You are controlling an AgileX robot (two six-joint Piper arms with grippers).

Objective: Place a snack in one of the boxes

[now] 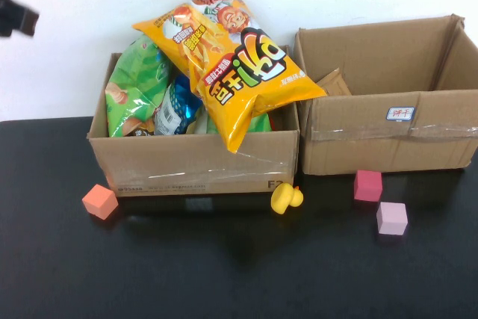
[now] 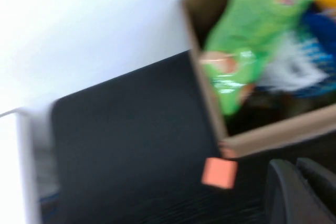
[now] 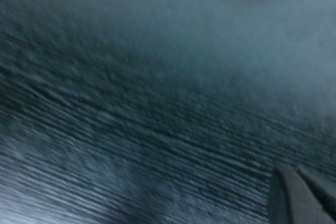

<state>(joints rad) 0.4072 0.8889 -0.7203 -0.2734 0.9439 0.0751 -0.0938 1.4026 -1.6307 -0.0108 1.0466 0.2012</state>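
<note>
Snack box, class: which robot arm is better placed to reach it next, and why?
Probably the left. The left gripper hangs by the snack box, its camera showing the green bag. The right gripper faces only the bare black table.

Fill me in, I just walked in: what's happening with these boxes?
Nothing is being held. The left box is full of snack bags, with an orange bag lying over its top. The right box looks nearly empty. The left gripper hovers up left of the boxes, its fingers apparently closed. The right gripper, apparently closed too, is over bare table.
</note>
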